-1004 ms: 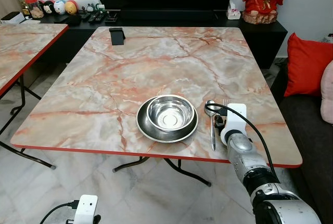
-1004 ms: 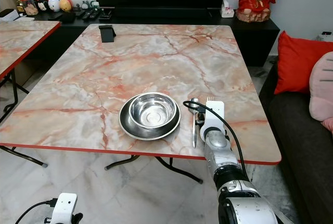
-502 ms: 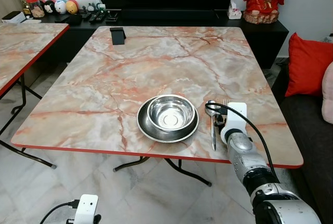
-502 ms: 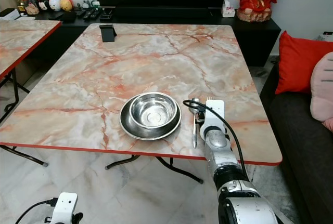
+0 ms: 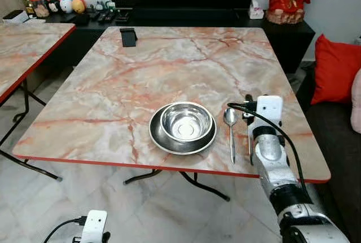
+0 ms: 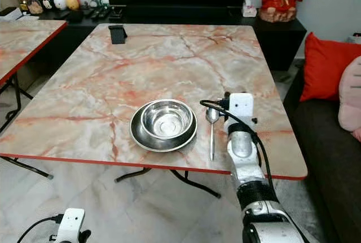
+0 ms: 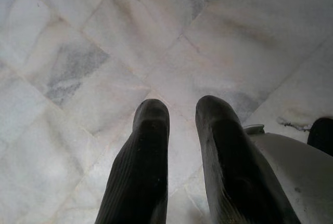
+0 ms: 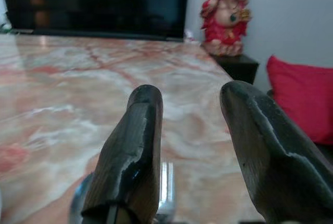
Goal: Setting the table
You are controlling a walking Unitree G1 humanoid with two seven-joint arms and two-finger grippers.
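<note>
A marble-patterned bench (image 5: pixel 169 68) holds a steel bowl (image 5: pixel 185 122) sitting in a steel plate (image 5: pixel 161 140) near its front edge. A spoon (image 5: pixel 230 127) lies just right of the plate. The right pincer (image 8: pixel 190 130) hovers low over the bench beside the spoon, fingers spread, grasping nothing. The left pincer (image 7: pixel 181 125) hangs over the tiled floor (image 7: pixel 78 52), fingers slightly apart and empty.

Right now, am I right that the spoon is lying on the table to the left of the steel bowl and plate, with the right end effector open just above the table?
Not quite: the spoon lies to the right of the steel bowl and plate, between them and the right end effector, as the left eye view shows. The rest holds: it lies on the table, and the end effector is open.
</note>
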